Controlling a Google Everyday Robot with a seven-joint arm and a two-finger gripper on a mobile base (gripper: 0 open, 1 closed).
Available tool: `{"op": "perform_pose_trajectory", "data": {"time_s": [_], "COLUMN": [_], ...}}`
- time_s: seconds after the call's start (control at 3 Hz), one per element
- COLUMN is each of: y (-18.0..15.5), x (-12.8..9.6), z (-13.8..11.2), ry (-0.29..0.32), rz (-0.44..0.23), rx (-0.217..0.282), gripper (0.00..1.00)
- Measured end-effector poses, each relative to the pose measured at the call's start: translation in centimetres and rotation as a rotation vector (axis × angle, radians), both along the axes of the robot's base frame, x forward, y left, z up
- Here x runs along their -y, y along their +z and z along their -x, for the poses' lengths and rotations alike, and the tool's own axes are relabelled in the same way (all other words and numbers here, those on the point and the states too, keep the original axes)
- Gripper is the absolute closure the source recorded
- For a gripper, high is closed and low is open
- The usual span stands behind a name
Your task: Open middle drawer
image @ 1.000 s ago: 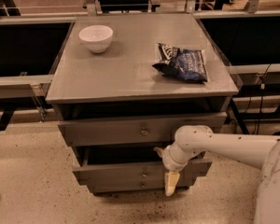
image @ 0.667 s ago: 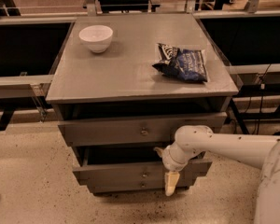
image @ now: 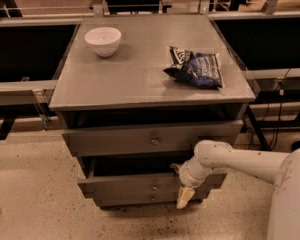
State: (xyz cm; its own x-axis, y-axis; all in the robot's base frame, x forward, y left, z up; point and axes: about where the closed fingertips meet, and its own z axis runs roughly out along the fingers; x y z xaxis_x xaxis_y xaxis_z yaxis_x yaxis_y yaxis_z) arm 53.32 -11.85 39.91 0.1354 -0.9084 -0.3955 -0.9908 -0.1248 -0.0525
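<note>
The grey cabinet [image: 140, 84] has three drawers stacked in its front. The middle drawer [image: 120, 185] has a long flat grey front with a small round metal knob [image: 154, 187] at its centre. It stands pulled out a little, with a dark gap above its front. My gripper [image: 184, 196] hangs in front of the right part of this drawer, right of the knob, with its yellowish tip pointing down. The white arm [image: 240, 161] reaches in from the right.
The taller top drawer [image: 110, 140] with its knob [image: 154, 140] also stands slightly out. The narrow bottom drawer [image: 125, 200] sits below. A white bowl [image: 103, 40] and a dark chip bag [image: 196, 67] lie on the cabinet top. Railings and dark bins stand on both sides.
</note>
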Motion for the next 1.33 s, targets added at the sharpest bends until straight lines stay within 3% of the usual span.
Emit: {"op": "perform_pose_trajectory", "data": {"time_s": [0.33, 1.0, 1.33], "y": [0.3, 0.7, 0.4], "x": [0.0, 0.1, 0.0], "z": [-0.1, -1.1, 0.0], "ry": [0.000, 0.000, -0.008], "rz": [0.000, 0.000, -0.013], "rx": [0.000, 0.000, -0.017], "gripper": [0.38, 0.48, 0.47]}}
